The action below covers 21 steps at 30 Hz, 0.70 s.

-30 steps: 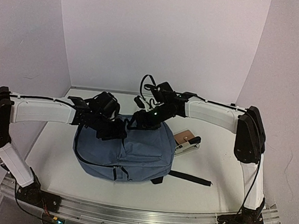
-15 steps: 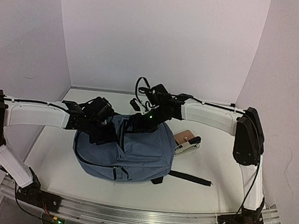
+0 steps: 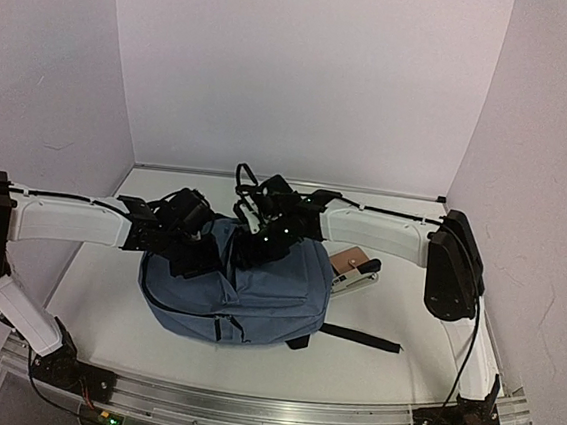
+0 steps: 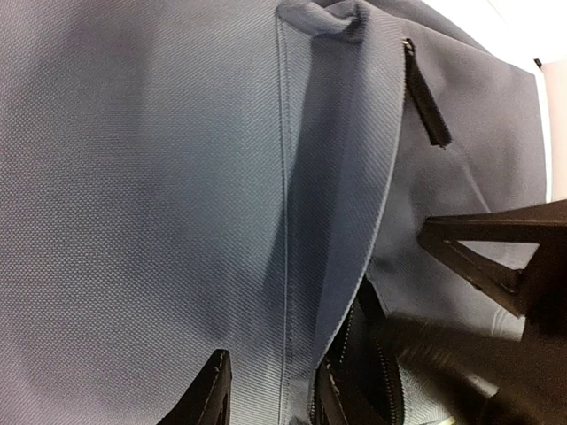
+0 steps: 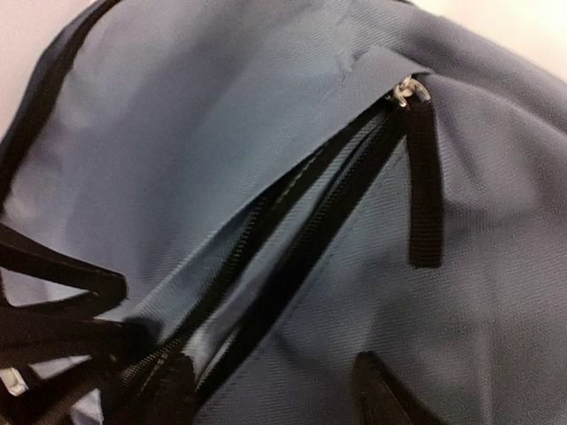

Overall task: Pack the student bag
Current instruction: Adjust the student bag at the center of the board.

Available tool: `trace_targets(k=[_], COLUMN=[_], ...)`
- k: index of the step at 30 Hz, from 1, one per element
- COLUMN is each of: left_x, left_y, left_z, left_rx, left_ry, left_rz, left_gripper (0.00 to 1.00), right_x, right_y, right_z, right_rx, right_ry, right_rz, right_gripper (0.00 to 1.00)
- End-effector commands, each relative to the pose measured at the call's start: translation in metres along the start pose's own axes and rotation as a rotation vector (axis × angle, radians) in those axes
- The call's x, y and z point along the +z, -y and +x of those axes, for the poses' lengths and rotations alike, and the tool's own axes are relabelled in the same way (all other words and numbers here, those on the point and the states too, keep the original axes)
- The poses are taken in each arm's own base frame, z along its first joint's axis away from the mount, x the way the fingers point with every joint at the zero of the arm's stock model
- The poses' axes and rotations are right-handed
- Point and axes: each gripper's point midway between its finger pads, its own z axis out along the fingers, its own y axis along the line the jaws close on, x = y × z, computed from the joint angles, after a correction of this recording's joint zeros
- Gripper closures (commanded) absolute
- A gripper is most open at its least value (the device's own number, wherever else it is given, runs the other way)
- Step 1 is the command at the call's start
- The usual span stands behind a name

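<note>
The student bag [image 3: 255, 295] lay flat in the middle of the table [image 3: 104, 306], front pocket on the near side, and it had not shifted in the last second. Just beside it on the right, untouched, sat a brown-covered book [image 3: 352, 255] and a grey item [image 3: 356, 277] I could not name.

What had moved were my 2 arms. My right arm had swung left across the top of the bag, bringing the right gripper [image 5: 270, 390] onto the dome and close to my left gripper [image 4: 270, 394], which had dropped lower and slid slightly left.

The left jaws had narrowed. In the left wrist view 1 finger stood on either side of the fabric flap [image 4: 341, 177] over the zipper [image 5: 292, 239], but I could not tell whether they truly pinched it. The right jaws stood wide, straddling the zipper track with nothing clamped.

The teeth were parted below the pull tab [image 5: 423, 186], so the compartment looked partly open. I judged that both tools had converged to hold the mouth apart. With the book outside, the packing itself remained undone.
</note>
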Motion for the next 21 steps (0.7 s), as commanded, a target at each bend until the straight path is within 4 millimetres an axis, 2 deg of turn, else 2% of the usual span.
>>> trace_targets(k=[1,5,6,11,12,13,16,17,21], left_x=[0.002,0.006,0.007,0.012,0.014,0.015,0.018,0.018,0.016], left_y=[-0.004,-0.010,-0.012,-0.009,-0.007,-0.006,-0.003,-0.002,-0.004], left_z=[-0.003,0.001,0.002,0.002,0.002,0.002,0.002,0.001,0.000], left_rx=[-0.034,-0.053,-0.057,-0.045,-0.040,-0.036,-0.032,-0.033,-0.046], left_ry=[0.017,0.010,0.008,-0.005,-0.009,-0.013,-0.016,-0.014,-0.004], left_rz=[0.005,-0.011,-0.014,-0.013,-0.011,-0.008,-0.001,0.001,-0.001], left_gripper=[0.69,0.72,0.72,0.73,0.73,0.73,0.73,0.73,0.73], right_x=[-0.007,-0.033,-0.041,-0.078,-0.082,-0.084,-0.082,-0.078,-0.056], right_y=[0.020,0.016,0.016,0.020,0.016,0.008,-0.012,-0.017,-0.023], right_z=[0.000,-0.018,-0.022,-0.027,-0.025,-0.022,-0.018,-0.017,-0.016], right_rx=[-0.024,-0.063,-0.066,-0.056,-0.054,-0.053,-0.054,-0.065,-0.057], right_ry=[0.006,0.057,0.068,0.095,0.089,0.079,0.067,0.065,0.054], right_rz=[0.112,0.122,0.119,0.090,0.050,0.000,-0.074,-0.075,-0.052], right_gripper=[0.65,0.95,1.00,1.00,0.99,0.91,0.56,0.49,0.38])
